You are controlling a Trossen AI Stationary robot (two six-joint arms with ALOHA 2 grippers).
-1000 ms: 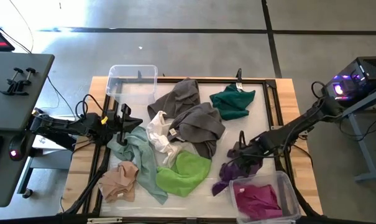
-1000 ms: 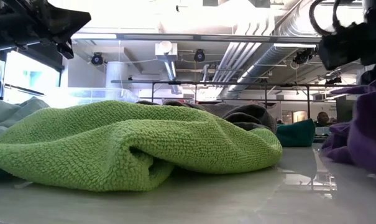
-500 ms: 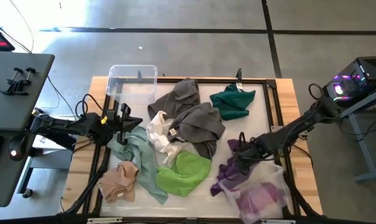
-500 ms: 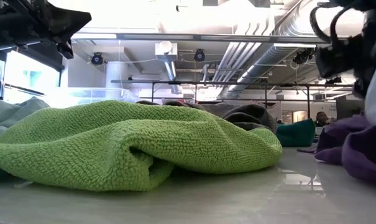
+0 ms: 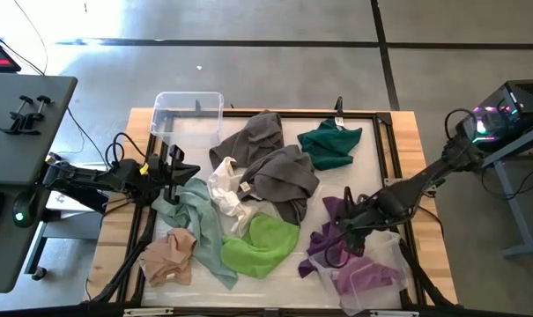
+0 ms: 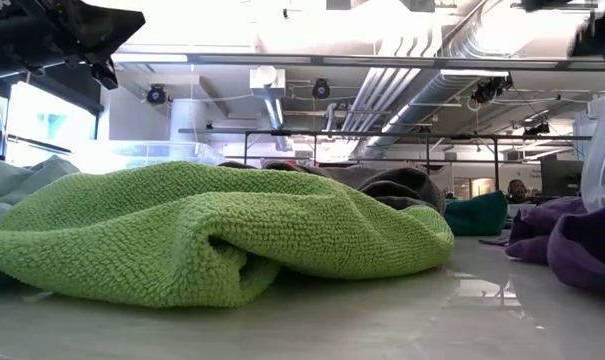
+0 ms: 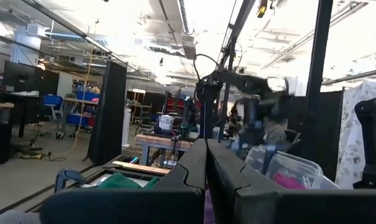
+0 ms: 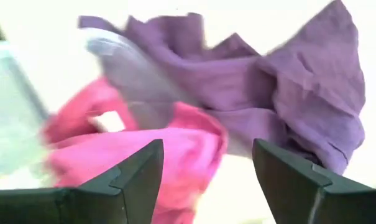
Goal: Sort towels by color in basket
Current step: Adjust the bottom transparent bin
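Right hand fingers apart, I see purple towel just beneath, magenta towel beside; pale bench.

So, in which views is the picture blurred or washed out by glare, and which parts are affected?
Right wrist view: the magenta towel and purple towel are smeared by motion, with the background washed out white. Low view: the table shows a glossy reflection, while the lime green towel is sharp. Left wrist view: the other arm, farther off, is blurred.
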